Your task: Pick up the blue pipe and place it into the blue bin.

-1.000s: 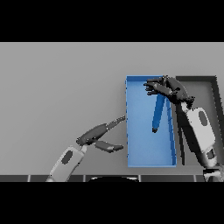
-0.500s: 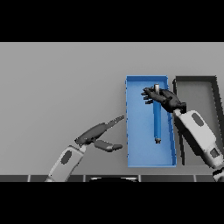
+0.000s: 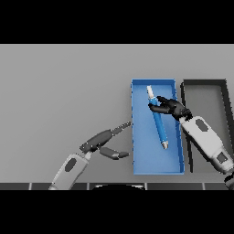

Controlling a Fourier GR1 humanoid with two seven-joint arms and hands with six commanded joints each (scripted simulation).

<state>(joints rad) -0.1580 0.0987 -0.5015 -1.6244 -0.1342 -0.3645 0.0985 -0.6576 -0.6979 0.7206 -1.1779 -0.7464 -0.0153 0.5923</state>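
Observation:
The blue pipe (image 3: 159, 127) with pale ends lies lengthwise inside the blue bin (image 3: 139, 151), slanting from the far middle toward the near right. My right hand (image 3: 170, 106) reaches in from the right, and its dark fingers (image 3: 154, 108) still wrap over the pipe's upper part. My left hand (image 3: 101, 140) hovers over the table just left of the bin, open, with straight fingers pointing at the bin's left wall and the thumb spread below.
A dark grey bin (image 3: 204, 83) stands directly right of the blue one, and my right forearm (image 3: 205, 140) crosses its near left edge. Grey table surface stretches to the left and far side.
My right hand has come down and toward me with the pipe, which went from hanging steeply to lying along the bin floor. The left hand has barely moved.

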